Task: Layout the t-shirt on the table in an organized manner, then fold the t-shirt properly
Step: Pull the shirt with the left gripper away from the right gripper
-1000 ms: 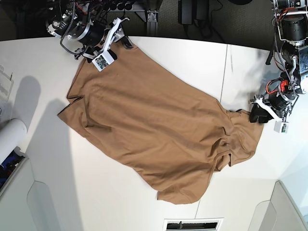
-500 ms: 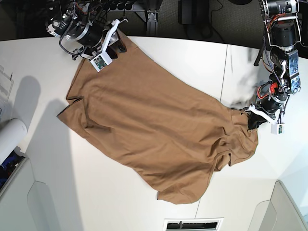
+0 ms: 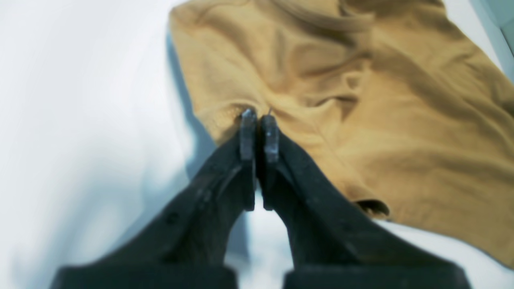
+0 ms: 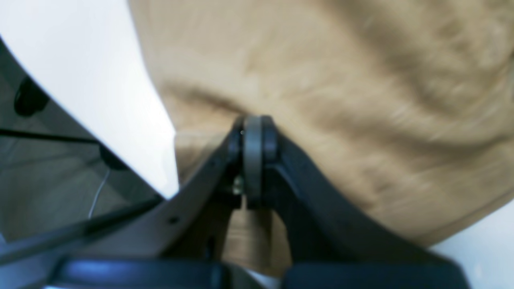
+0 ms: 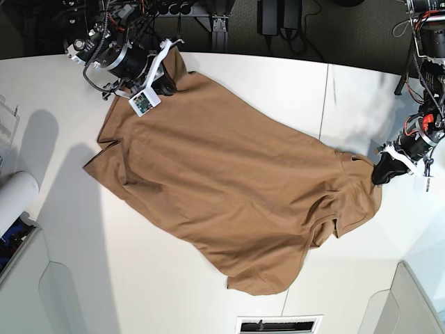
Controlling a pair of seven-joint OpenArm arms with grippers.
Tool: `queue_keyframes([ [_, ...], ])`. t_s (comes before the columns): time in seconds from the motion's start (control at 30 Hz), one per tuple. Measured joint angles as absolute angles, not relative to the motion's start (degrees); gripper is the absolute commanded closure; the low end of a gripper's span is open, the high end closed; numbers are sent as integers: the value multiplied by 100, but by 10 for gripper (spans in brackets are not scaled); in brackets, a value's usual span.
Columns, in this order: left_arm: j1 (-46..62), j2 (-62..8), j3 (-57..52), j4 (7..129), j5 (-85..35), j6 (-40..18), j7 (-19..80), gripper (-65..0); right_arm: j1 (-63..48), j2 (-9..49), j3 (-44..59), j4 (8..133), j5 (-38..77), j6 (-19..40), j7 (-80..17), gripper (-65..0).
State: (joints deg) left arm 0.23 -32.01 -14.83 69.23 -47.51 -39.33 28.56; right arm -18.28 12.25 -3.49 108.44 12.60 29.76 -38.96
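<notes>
In the base view, at the far left edge, a white cylinder [image 5: 15, 198] lies on the table [image 5: 278, 83], with a grey-white bin [image 5: 42, 292] below it in the lower left corner. I can read no brand, label or writing anywhere; the small green-and-white board [image 5: 144, 102] on my right arm is too small to make out.

At the upper left of the base view my right gripper [image 5: 169, 82] sits on the top corner of the t-shirt [image 5: 222, 188]. In the right wrist view my right jaws are pressed together with a fold of the tan cloth pinched between the tips, and the cloth spreads away across the upper right of that frame, blurred. The table edge runs down the left of that frame, with dark floor beyond it.

The t-shirt lies across the middle of the table as a long slanted shape, running from the upper left toward the lower right of the base view, mostly flat with wrinkles bunched toward its right end. A thin dark seam [image 5: 324, 104] in the table passes under its right part.

At the right edge of the base view my left gripper [image 5: 382, 174] meets the shirt's right corner. In the left wrist view my left jaws are closed, nipping the edge of the cloth, which rises slightly off the white surface there.
</notes>
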Motion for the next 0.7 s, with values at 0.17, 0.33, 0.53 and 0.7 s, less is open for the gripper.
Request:
queue_keyframes([
  [0.17,440,-3194,-2296,7721,-5063,-3933,3046,0,-1785,1223,-283,11393,1533,2974,-3859,0],
  [0.33,508,-3227,-2757,8134,-5321,-3942,3409,0,-1785,1225,-95,11992,1715,2976,-3907,0],
  [0.53,674,-3385,-3321,8134,-5564,-3935,3487,0,-1831,1223,-97,12381,2311,3065,-4368,0],
  [0.7,679,-3546,-4180,8182,-6160,-3935,3771,0,-2263,1238,-93,12938,2823,3201,-4423,0],
])
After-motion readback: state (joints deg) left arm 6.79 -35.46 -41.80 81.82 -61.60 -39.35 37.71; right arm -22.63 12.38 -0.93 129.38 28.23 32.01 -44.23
